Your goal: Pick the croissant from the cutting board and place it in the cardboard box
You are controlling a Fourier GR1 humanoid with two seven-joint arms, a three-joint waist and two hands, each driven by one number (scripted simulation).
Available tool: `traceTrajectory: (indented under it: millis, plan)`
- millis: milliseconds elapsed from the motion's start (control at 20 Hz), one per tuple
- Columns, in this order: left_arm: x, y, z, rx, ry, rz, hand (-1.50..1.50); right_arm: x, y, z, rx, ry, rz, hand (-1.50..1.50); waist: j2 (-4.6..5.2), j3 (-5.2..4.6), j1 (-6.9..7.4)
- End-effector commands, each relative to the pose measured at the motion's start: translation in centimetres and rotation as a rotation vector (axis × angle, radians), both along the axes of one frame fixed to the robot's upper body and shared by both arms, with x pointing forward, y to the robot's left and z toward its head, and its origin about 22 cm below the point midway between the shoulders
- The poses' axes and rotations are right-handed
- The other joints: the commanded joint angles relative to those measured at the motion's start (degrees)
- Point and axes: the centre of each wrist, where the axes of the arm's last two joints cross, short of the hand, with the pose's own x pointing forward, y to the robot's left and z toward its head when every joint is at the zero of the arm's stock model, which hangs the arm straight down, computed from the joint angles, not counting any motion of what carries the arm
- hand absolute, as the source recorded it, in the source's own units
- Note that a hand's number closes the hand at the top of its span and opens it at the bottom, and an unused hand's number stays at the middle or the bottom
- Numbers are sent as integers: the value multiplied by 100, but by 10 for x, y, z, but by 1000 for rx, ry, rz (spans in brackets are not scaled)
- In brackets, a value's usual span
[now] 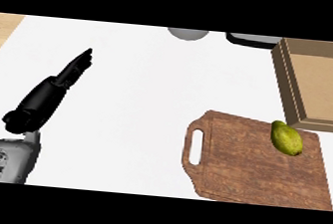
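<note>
Yellow-green oval fruit (287, 138) is recorded lying on the cutting board (253, 166), at the board's far right corner, its long axis pointing roughly away from the robot. It is touched by the board alone. Its far tip is seen just beside the near wall of the cardboard box (287, 79); contact with that wall cannot be told.

The board is noted as dark brown wood, with a handle slot at its left end, set slightly skewed. Its far right corner is met by the box's near edge. The box is open at the top and cut off by the view's right edge. Only its near wall stands between fruit and interior.

The left hand (50, 94) is observed well apart, at the view's left over the white counter (141, 92), fingers straight and pressed together, pointing away and rightward, holding nothing.

At the far edge, a grey rounded object (187, 33) and a dark-rimmed object (251, 40) are partly seen; their identity cannot be told. Both lie clear of the board.
</note>
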Motion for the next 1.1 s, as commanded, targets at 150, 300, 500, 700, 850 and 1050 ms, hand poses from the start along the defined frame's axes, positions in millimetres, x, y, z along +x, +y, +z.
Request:
traceTrajectory:
  millis: [150, 300, 500, 700, 850, 1050]
  plan:
    - [-4, 2, -3, -2, 2, -24, 0, 44, -17, 17, -117, -18, -135, 150, 33, 5, 122]
    - [10, -17, -5, -8, -3, -12, 0, 59, -10, -1, -244, 62, -122, 150, 72, 5, 149]
    - [15, -11, 1, -1, -26, -50, 0, 59, -28, -7, -385, 218, -140, 150, 141, 7, 294]
    - [11, -26, 6, -2, -26, -54, 0, 57, -48, -14, -420, 293, -123, 150, 135, 22, 331]
    - [10, -13, 6, -10, -26, -69, 0, 59, -45, -39, -581, 338, -115, 150, 143, 24, 350]
    - [11, -17, 4, -1, -37, -68, 0, 62, -49, -38, -607, 433, -50, -150, 153, 27, 390]
